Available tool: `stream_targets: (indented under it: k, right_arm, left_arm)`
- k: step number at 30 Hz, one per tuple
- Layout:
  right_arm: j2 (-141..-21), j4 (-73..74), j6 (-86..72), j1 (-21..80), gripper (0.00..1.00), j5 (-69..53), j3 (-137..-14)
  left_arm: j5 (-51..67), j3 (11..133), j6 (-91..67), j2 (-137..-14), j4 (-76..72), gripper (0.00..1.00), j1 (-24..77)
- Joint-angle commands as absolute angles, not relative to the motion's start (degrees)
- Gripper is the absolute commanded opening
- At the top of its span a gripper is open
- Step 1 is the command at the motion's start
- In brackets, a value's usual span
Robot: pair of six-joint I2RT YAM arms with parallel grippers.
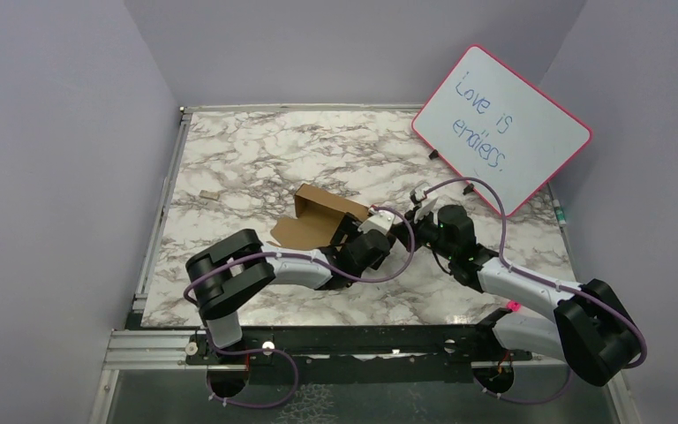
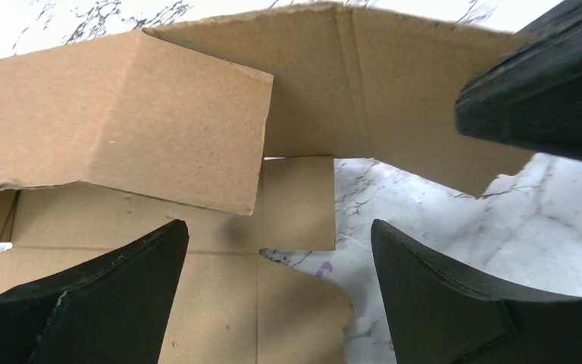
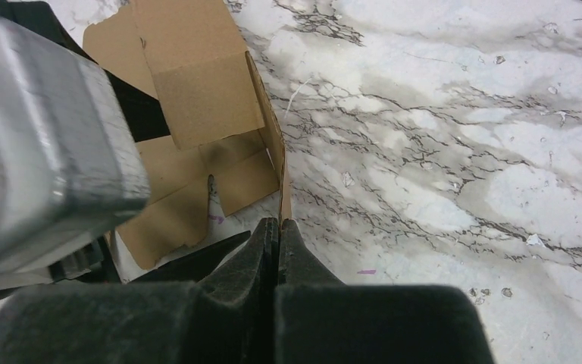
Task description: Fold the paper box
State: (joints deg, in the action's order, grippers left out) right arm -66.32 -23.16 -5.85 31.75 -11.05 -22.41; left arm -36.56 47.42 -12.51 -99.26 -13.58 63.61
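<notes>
The paper box [image 1: 322, 215] is brown cardboard, partly folded, lying mid-table with one wall raised and flaps spread flat. My left gripper [image 1: 346, 235] hovers over its near side, open. In the left wrist view its fingers [image 2: 279, 227] straddle a flat notched flap and bare marble, holding nothing, while a folded panel of the box [image 2: 159, 129] stands ahead. My right gripper [image 1: 385, 217] reaches in from the right. In the right wrist view its jaws [image 3: 279, 221] are shut on the thin upright edge of the box's side wall [image 3: 197, 98]. Its black finger [image 2: 546, 91] shows at the top right of the left wrist view.
A pink-framed whiteboard [image 1: 501, 128] leans at the back right of the marble table [image 1: 265, 150]. A tiny tan scrap [image 1: 208, 194] lies near the left rail. The left arm's silver wrist block [image 3: 38, 136] crowds close beside the right gripper. Grey walls enclose three sides.
</notes>
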Motion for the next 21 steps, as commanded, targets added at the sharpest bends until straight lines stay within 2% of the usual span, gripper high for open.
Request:
stream_targets:
  k: [1,6,13,21]
  right_arm:
    - [-66.0,-24.4,-4.7,31.5,0.01,-13.4,-22.3]
    - [-66.3,-24.9,-4.6,31.5,0.01,-14.2,-22.2]
    - [-66.1,-25.4,-4.5,31.5,0.01,-14.4,-21.9]
    - [-66.6,-25.6,-3.9,31.5,0.01,-15.9,-22.0]
  left_arm:
    - [-40.6,49.1,-10.2,-101.9,-13.9,0.90,64.0]
    - [-43.3,50.5,-8.9,-103.7,-12.9,0.84,64.0]
    - [-44.1,48.4,-8.8,-99.3,-13.3,0.65,63.9]
    - [-40.5,45.0,-10.7,-94.2,-14.3,0.61,61.5]
